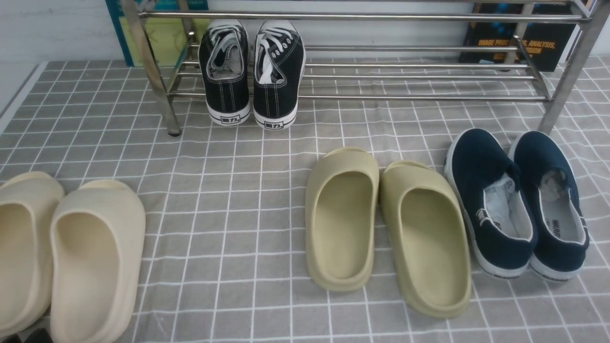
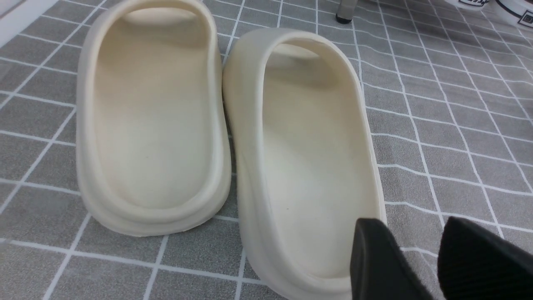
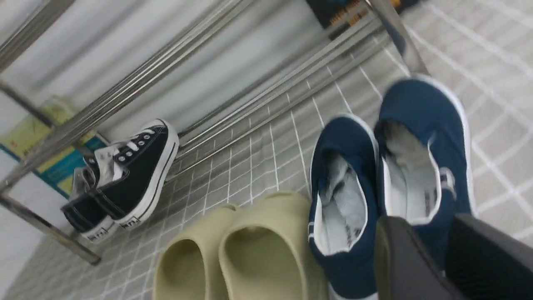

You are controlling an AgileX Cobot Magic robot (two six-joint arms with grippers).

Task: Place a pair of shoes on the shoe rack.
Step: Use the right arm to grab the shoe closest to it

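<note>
The pair of shoes, navy slip-ons with white soles, stands side by side on the checked cloth at the right: one shoe [image 1: 479,164], the other [image 1: 543,159]. Their toes point at the silver shoe rack [image 1: 405,97] behind them. Only the tips of my left gripper show in the front view. In the right wrist view my right gripper [image 3: 424,227] hovers near the heels of the two shoes [image 3: 345,137] [image 3: 420,104], its fingers apart, with the rack bars [image 3: 250,108] beyond; this view is blurred. My left gripper [image 2: 412,229] is open over the cloth beside a cream slipper.
Black lace-up sneakers [image 1: 252,76] sit on the rack's lower bars at the left. Olive slippers [image 1: 386,228] lie left of the navy shoes. Cream slippers [image 1: 71,252] [image 2: 300,137] lie at the near left. A dark book [image 1: 519,43] leans behind the rack.
</note>
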